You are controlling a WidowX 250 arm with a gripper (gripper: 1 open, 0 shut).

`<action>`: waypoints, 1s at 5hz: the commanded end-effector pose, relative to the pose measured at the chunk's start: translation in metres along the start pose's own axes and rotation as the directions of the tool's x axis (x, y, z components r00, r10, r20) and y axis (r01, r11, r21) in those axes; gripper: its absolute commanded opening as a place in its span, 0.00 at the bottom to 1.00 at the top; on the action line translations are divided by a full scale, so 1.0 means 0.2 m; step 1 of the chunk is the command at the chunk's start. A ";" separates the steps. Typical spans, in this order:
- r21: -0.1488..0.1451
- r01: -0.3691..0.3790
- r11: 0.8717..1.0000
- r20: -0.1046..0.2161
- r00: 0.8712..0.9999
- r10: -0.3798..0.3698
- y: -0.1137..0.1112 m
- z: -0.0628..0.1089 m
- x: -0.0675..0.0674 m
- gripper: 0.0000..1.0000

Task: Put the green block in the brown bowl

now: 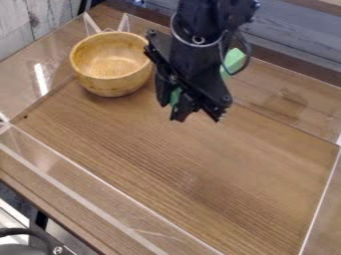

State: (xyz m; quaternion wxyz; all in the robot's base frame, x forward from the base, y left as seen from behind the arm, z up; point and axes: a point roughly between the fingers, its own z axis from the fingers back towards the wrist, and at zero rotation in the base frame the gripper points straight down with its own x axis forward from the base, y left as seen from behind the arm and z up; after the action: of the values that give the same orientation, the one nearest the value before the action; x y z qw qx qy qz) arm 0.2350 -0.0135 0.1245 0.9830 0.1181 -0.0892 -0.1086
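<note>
Dark jaws (163,92) — beside the brown bowl (111,64).

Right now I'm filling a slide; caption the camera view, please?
Dark gripper over the wooden table, beside the brown bowl.

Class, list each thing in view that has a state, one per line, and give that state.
brown bowl: upright, on the table, block not in it
green block: partly hidden, at the claw
claw: partly open
table: bears the bowl
</note>
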 end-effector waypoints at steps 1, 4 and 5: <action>-0.007 -0.027 1.000 0.044 0.999 0.028 0.10 0.07 0.06 0.00; -0.025 -0.124 0.992 -0.001 0.992 0.124 0.23 0.06 -0.02 0.00; -0.026 -0.173 0.985 -0.013 0.985 0.172 0.26 0.06 0.01 1.00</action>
State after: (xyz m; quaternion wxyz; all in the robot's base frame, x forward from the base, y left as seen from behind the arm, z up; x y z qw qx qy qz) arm 0.2388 0.0324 0.1372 0.9922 0.0967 -0.0719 -0.0306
